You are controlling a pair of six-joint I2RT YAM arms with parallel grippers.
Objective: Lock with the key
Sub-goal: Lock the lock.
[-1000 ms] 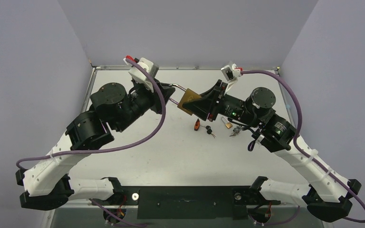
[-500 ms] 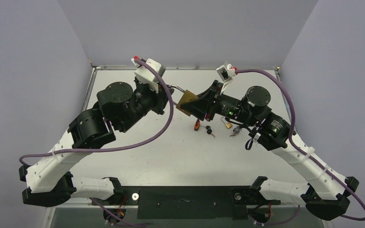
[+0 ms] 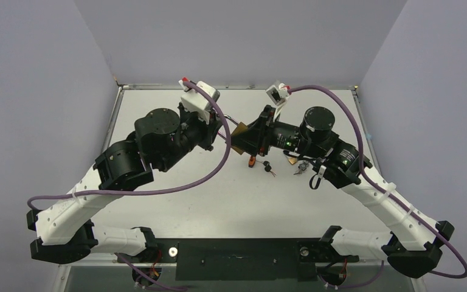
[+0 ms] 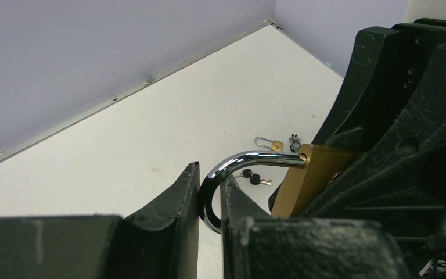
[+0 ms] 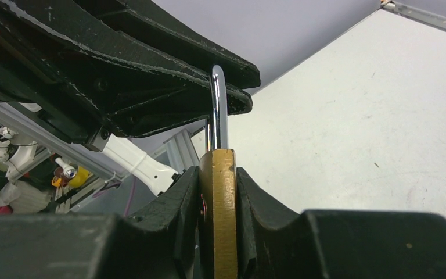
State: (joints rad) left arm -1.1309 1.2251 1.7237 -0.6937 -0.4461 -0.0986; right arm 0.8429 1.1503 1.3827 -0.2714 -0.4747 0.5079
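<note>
A large brass padlock [image 3: 241, 133] is held in the air between both arms at the table's middle back. My right gripper [image 5: 216, 200] is shut on its brass body [image 5: 218, 215]. My left gripper [image 4: 210, 200] is shut on its chrome shackle [image 4: 232, 165], whose one leg enters the brass body [image 4: 313, 174]; the shackle also shows in the right wrist view [image 5: 217, 110]. Black-headed keys [image 3: 269, 168] and an orange-headed key [image 3: 252, 160] lie on the table below. The black-headed keys also show in the left wrist view [image 4: 254, 178].
A small brass padlock [image 3: 292, 159] and a metal key bunch [image 3: 300, 168] lie under the right arm; the small padlock also shows in the left wrist view [image 4: 270, 143]. The table's back rim [image 3: 237, 87] and side walls close the space.
Both arms have shifted: both grippers moved down a little, with the large padlock between them. The items on the table stayed put.
</note>
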